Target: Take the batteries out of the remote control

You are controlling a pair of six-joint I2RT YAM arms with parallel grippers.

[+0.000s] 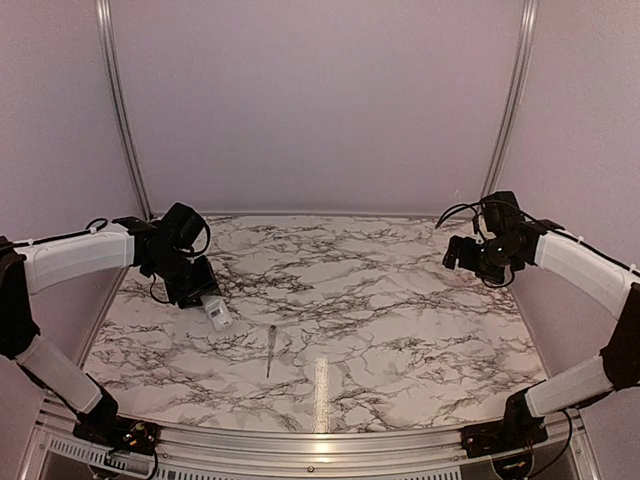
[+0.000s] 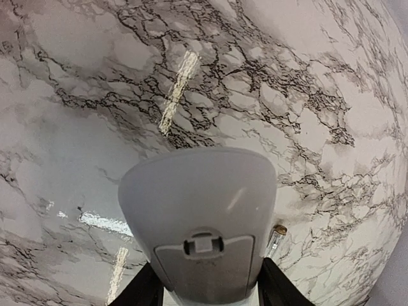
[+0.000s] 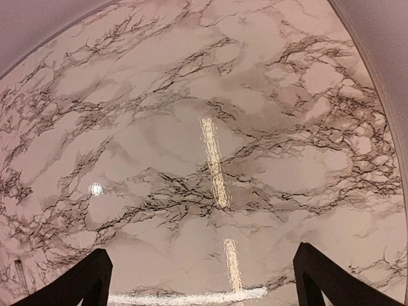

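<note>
Over the left of the marble-patterned table (image 1: 400, 300), ringed by pale lilac walls (image 1: 320, 100), I see my left gripper (image 1: 208, 300) pinching the remote control (image 1: 219, 316); the right gripper (image 1: 458, 256) hangs spread wide, far right.

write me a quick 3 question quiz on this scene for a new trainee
1. True or false: the right gripper holds the remote control.
2. What lies loose on the table? A) a thin pen-like tool B) a spoon C) a cup
3. Fill in: the battery cover on the remote control faces the ___ wrist camera.

Key: 1 false, the left gripper holds it and the right gripper is open with nothing in it; 2 A; 3 left.
</note>
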